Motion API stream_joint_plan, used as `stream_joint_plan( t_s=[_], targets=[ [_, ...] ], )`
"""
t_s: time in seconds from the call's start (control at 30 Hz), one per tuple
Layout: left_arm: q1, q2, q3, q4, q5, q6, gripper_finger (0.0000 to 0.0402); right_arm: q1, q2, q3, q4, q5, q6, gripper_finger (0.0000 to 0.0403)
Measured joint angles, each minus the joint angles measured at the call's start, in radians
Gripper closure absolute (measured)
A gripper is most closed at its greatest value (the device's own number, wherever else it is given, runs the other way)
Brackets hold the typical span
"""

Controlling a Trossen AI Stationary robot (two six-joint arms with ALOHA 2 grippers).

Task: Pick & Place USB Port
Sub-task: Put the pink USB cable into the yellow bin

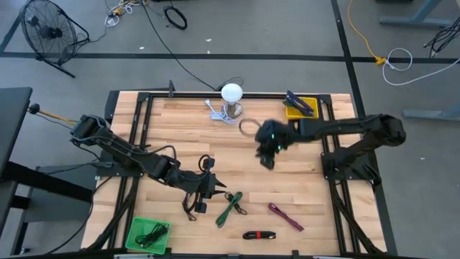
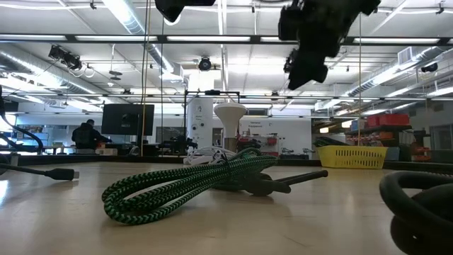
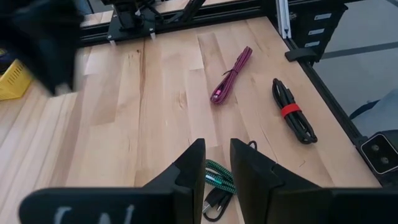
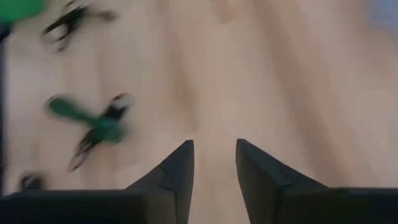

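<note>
Centrally, green braided cable (image 1: 230,208) coiled, black plugs, lying on table (image 1: 302,187)

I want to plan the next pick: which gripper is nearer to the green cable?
Left. The left gripper is right beside the green cable; the right gripper hangs farther off, above the table's middle.

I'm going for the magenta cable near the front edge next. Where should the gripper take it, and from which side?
Take the magenta cable at the middle of its bundle, from straight above. It lies flat on the table as a narrow folded bundle, running diagonally, so turn the fingers across that diagonal. Nothing touches it; the black cable lies apart. The right gripper, open, seems nearer.
</note>
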Motion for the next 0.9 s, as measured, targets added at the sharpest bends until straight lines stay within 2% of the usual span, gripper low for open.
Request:
stream_joint_plan(
  t_s=[0.17,0.37,0.7,0.9],
  targets=[
    [0.000,-0.001,0.000,0.000,0.000,-0.007,0.0321,0.188,0.000,0.000,0.000,0.003,0.082,0.0289],
    [0.000,-0.001,0.000,0.000,0.000,-0.011,0.0321,0.389,0.000,0.000,0.000,0.062,0.197,0.0289],
    [0.000,-0.001,0.000,-0.010,0.000,-0.034,0.0321,0.625,0.000,0.000,-0.013,0.182,0.421,0.0289],
    [0.000,-0.001,0.000,-0.014,0.000,-0.041,0.0321,0.749,0.001,0.000,-0.092,0.263,0.598,0.0289]
  ],
)
